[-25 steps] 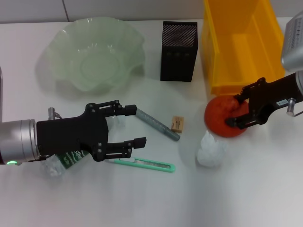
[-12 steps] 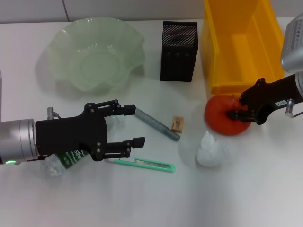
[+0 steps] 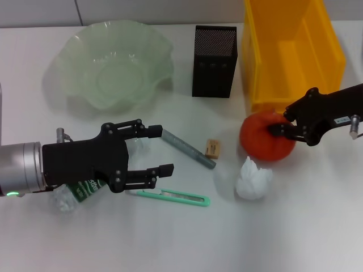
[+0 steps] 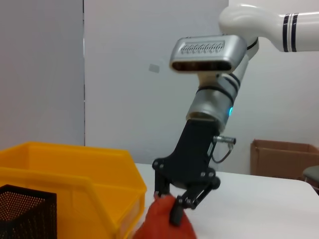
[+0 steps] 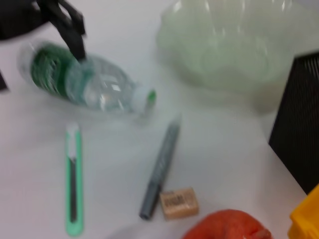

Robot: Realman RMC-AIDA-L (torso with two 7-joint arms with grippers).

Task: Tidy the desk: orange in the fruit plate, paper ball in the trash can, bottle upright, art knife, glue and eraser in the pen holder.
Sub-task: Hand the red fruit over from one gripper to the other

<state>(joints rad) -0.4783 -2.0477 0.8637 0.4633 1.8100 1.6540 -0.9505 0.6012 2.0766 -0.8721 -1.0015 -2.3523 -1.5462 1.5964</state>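
Observation:
The orange [image 3: 262, 137] sits just in front of the yellow trash can [image 3: 289, 51], with my right gripper [image 3: 282, 127] shut on its right side; the left wrist view shows this grip [image 4: 175, 210] on the orange [image 4: 162, 226] too. My left gripper [image 3: 165, 150] hovers open over the lying bottle [image 3: 84, 190], which it mostly hides. The paper ball [image 3: 252, 178], eraser [image 3: 212, 148], grey glue stick [image 3: 190, 149] and green art knife [image 3: 173, 196] lie on the desk between the arms. At the back stand the black mesh pen holder [image 3: 214, 61] and the green fruit plate [image 3: 113, 62].
In the right wrist view the bottle [image 5: 84, 82] lies on its side, with the art knife [image 5: 74, 179], glue [image 5: 159, 169] and eraser [image 5: 177, 201] near it. A bare strip of white desk runs along the front edge.
My right gripper has shifted left with the orange in it, and the arm's silver link has left the picture. The left arm has not moved.

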